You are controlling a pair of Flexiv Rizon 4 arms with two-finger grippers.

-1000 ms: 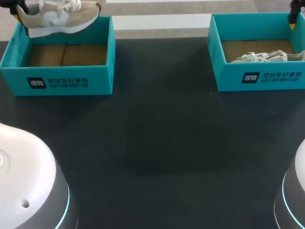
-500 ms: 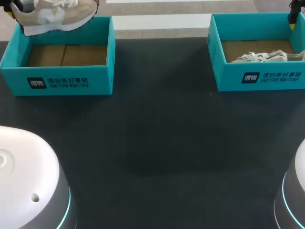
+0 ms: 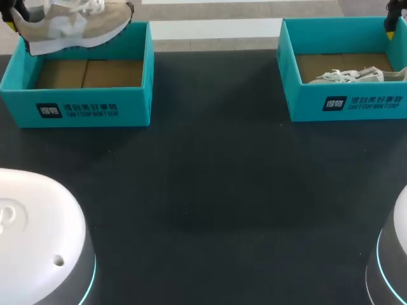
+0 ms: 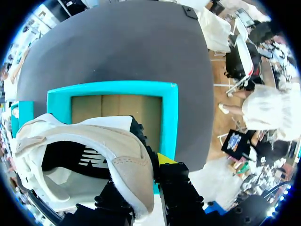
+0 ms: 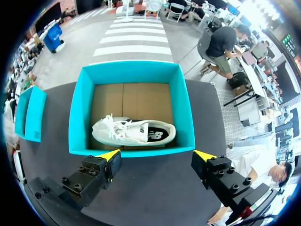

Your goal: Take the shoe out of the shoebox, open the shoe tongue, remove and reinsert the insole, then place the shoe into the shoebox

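The beige shoe (image 3: 71, 23) is drifting towards the left end of the left shoebox (image 3: 76, 109), a little further over than a second ago, and the white shell of the left arm (image 3: 35, 235) is turning at the head view's lower corner. The right side is keeping still.

The left gripper (image 4: 142, 170) is clamping the shoe's heel collar between its two fingers and holding the shoe above the box's far wall, over bare brown cardboard. The right gripper (image 5: 157, 159) is hanging with its fingers spread wide, touching nothing, just in front of the right shoebox (image 5: 131, 73). The white shoe (image 5: 134, 132) is standing upright inside that box, against the near wall.

Both teal boxes are sitting well apart at the far edge of the table (image 3: 203, 190), a matte, dark grey surface.

In the head view the upper part of the beige shoe is running off the frame's edge, and each gripper is showing only a yellow tip there. From the left wrist, the heel is covering one fingertip and the shoe is hiding the box's near corner. A dark insole (image 4: 84, 157) is showing inside the shoe's mouth; the toe is out of sight. The right arm (image 3: 394, 254) is showing as a white and grey shell.
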